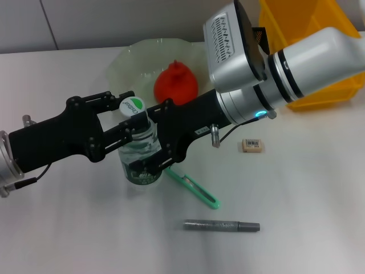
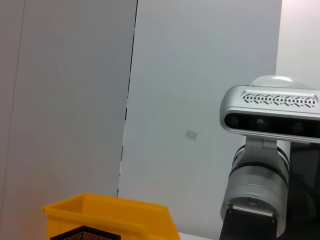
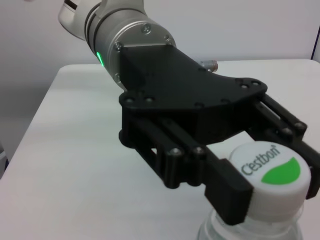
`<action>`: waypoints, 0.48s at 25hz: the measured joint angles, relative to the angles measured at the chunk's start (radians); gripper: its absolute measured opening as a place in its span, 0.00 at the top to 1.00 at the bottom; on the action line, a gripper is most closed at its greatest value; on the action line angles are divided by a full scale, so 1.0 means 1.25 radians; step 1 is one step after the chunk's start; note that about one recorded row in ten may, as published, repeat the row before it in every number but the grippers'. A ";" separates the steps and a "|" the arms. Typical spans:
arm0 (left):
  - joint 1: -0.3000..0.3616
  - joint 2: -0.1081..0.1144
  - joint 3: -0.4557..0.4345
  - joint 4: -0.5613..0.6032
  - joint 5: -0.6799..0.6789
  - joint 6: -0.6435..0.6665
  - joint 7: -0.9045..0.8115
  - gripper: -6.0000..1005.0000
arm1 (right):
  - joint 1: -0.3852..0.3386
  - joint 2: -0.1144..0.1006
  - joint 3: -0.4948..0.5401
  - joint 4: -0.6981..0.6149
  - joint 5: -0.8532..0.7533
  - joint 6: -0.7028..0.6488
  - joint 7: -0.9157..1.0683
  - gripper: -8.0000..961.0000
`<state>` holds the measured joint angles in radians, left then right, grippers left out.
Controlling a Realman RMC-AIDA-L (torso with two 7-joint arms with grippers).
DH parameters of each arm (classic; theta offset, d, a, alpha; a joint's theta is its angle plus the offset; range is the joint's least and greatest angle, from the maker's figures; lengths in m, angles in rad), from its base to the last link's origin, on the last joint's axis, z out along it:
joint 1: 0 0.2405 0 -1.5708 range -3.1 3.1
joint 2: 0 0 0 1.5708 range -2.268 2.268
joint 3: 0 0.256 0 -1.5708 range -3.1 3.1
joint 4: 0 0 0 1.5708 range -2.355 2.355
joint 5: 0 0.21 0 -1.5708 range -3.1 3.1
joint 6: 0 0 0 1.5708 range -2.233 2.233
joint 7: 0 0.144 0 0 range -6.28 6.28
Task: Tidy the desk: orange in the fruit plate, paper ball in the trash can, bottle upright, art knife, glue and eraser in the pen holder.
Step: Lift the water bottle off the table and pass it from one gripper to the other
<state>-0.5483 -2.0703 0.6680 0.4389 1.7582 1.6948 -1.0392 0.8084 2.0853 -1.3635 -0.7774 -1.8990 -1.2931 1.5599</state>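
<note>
A clear water bottle with a white and green cap stands upright on the white table. My left gripper reaches in from the left and is closing on the bottle just below the cap; the right wrist view shows its black fingers against the cap. My right gripper comes in from the right and is open around the bottle's body. The orange lies in the pale green fruit plate. The eraser, green art knife and grey glue stick lie on the table. The paper ball is out of view.
A yellow bin stands at the back right, with a black mesh holder at its left side. The bin also shows in the left wrist view, beside my right arm's wrist camera.
</note>
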 joint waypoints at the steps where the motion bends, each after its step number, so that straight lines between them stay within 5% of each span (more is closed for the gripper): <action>1: 0.000 0.000 0.000 0.000 0.000 0.000 0.000 0.42 | 0.000 0.000 0.000 0.000 0.000 0.000 0.000 0.17; 12: 0.001 0.000 0.022 0.003 -0.002 -0.003 0.002 0.57 | 0.002 0.001 0.000 0.000 0.001 -0.004 0.000 0.17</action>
<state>-0.5470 -2.0697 0.6961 0.4429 1.7561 1.6910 -1.0368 0.8106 2.0862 -1.3637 -0.7775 -1.8983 -1.2984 1.5600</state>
